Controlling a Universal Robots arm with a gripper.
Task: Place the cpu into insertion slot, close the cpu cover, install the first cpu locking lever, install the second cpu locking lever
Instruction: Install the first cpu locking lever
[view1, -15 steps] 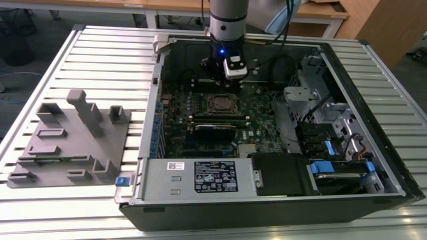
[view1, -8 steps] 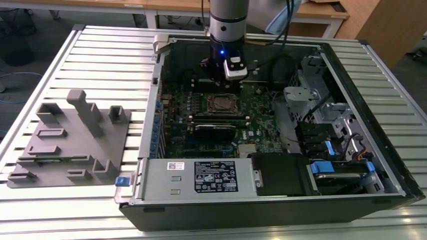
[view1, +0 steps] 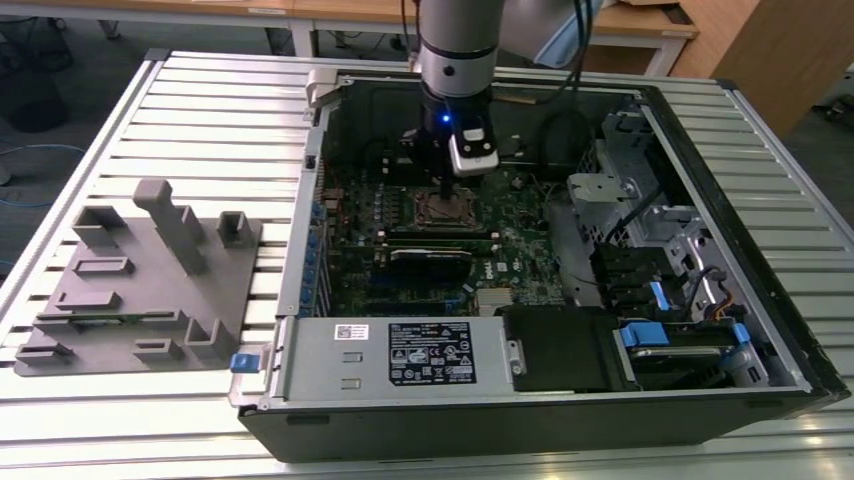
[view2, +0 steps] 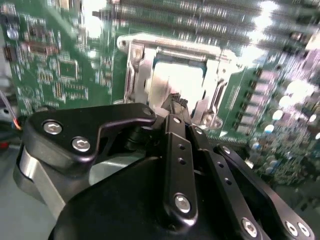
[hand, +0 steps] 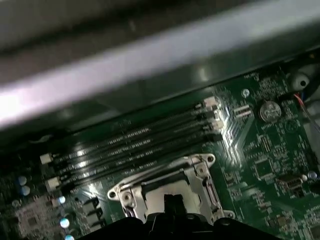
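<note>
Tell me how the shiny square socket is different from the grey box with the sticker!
The insertion slot is small, lying under the claw; the grey power-supply box is far bigger, at the case's edge. The slot is a silvery frame on the green board; the box is plain with a label. Both sit inside the computer case.

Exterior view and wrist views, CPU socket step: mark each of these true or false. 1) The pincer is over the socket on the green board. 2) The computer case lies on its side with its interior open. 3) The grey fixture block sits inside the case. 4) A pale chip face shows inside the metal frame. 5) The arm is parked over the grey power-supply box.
1) True: the pincer is right above the insertion slot.
2) True: the computer case lies open upward on the slatted table.
3) False: the grey fixture block rests on the table at the exterior view's left, outside the case.
4) True: the cpu shows pale within the cpu cover.
5) False: the power-supply box is near the camera; the arm is farther back, over the board.
</note>
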